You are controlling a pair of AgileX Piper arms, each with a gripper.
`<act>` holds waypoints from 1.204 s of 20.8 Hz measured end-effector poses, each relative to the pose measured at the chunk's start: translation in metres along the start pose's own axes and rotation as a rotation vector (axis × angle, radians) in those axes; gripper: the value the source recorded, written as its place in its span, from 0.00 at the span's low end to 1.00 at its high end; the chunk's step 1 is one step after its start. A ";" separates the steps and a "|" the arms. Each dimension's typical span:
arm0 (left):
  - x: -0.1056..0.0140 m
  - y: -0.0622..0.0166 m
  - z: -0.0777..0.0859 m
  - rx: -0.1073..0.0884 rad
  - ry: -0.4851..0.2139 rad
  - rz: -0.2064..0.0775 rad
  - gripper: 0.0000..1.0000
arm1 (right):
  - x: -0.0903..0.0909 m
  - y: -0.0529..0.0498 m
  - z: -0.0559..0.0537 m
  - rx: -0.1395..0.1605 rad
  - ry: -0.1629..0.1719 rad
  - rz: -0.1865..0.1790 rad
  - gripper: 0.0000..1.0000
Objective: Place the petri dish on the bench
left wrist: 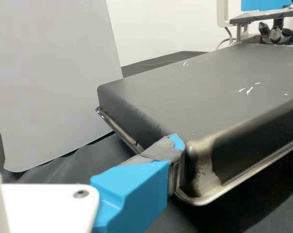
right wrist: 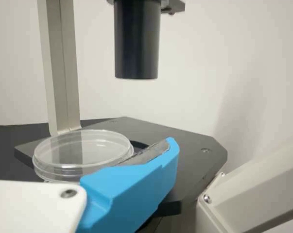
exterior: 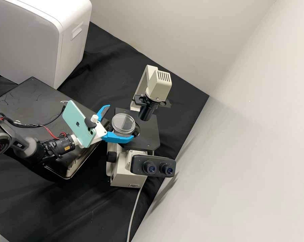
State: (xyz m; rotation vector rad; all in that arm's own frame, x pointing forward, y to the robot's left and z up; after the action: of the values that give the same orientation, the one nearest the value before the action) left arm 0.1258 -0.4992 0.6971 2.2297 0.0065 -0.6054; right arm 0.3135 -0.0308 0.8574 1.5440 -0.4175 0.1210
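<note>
Grasp step: right gripper (exterior: pixel 120 122) spread wide astride the petri dish (exterior: pixel 124 123) on the microscope stage (exterior: pixel 148 136), condenser (exterior: pixel 146 111) at its 1 o'clock; next, I'd close gently, lift clear, lower to bare bench (exterior: pixel 58 208) at 7 o'clock.

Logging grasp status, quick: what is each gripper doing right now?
Left gripper: open, holding nothing.
Right gripper: open, fingers either side of the petri dish.

Bright, even light; soft shadow on wall (exterior: pixel 253 134) nr microscope (exterior: pixel 148 134).
</note>
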 end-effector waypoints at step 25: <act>0.001 -0.0028 0.000 0.011 0.001 -0.014 1.00 | 0.023 -0.004 0.014 -0.021 -0.068 0.046 1.00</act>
State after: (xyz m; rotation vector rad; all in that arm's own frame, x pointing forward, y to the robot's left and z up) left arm 0.1258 -0.4978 0.6946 2.2421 0.0191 -0.6127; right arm 0.3330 -0.0491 0.8608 1.5216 -0.5069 0.0994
